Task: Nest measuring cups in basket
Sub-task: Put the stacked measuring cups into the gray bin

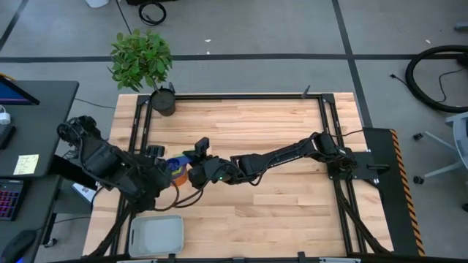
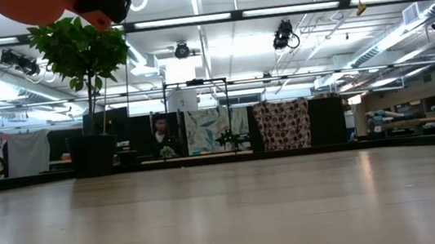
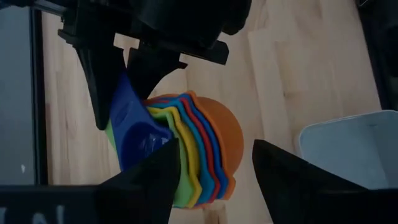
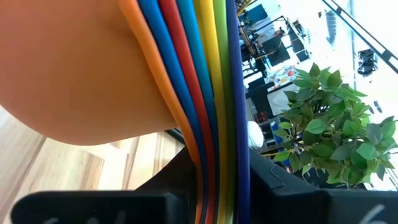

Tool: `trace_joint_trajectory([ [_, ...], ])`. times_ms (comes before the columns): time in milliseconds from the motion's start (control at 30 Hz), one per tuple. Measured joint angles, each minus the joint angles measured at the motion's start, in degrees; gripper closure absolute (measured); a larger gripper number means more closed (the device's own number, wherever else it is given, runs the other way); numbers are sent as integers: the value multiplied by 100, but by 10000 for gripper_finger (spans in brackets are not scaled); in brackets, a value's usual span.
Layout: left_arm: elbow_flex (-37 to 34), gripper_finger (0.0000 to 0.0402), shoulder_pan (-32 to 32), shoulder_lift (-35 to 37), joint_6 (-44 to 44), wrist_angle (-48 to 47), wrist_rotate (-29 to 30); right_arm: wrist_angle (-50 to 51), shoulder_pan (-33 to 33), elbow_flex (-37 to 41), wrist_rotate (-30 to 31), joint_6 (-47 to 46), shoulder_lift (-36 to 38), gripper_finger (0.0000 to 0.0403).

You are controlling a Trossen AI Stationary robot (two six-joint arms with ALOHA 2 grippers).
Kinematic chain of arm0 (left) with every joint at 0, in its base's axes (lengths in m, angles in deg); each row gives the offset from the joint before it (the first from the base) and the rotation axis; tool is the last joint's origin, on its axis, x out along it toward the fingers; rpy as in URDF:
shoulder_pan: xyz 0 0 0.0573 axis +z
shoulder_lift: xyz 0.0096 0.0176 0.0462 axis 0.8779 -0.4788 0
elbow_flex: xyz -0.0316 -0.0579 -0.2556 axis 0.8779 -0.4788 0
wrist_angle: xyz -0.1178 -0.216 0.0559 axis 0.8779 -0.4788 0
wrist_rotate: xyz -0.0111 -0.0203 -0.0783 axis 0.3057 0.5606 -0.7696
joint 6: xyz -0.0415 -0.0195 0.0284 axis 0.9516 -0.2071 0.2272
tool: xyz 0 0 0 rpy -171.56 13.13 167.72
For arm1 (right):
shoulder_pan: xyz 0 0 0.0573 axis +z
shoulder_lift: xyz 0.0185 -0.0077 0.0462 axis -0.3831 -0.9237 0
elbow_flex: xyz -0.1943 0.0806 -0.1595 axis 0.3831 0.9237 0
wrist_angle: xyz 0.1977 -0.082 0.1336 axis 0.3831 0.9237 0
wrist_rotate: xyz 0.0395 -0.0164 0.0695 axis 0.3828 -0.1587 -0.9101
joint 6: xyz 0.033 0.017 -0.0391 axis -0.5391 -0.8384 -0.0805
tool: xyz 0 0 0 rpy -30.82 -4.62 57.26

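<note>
The measuring cups (image 1: pixel 175 166) are nested in one stack, orange outermost and dark blue innermost (image 3: pixel 186 149), above the table's left half. My right gripper (image 1: pixel 191 171) reaches in from the right and is shut on the stack's handles (image 4: pixel 211 124). My left gripper (image 3: pixel 214 180) is open beside the stack, with one finger (image 3: pixel 155 180) in front of the cups' rims. In the low view the orange cup (image 2: pixel 32 7) shows high above the tabletop. The light grey basket (image 1: pixel 155 235) sits at the near left edge and is empty. My right gripper pinches the stacked flat handles (image 4: pixel 214 143) between its two fingers, coming roughly level from the table's right side. The stack is lifted clear of the table and lies tipped on its side. Whether my left gripper touches the stack, I cannot tell.
A potted plant in a dark round pot (image 1: pixel 163 102) stands at the far left corner. Black frame rails (image 1: pixel 322 131) run along the table's sides. The basket's corner also shows in the left wrist view (image 3: pixel 348 149). Bare wood lies across the middle and right of the table.
</note>
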Motion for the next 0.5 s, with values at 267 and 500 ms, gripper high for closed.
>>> trace_joint_trajectory([
  [267, 0, 195, -6, -105, 2, -7, 186, 2, 0, -2, 0, 2, 0, 317],
  [500, 0, 195, -4, -105, 42, -9, 462, 2, 0, -1, 1, 2, -2, 317],
])
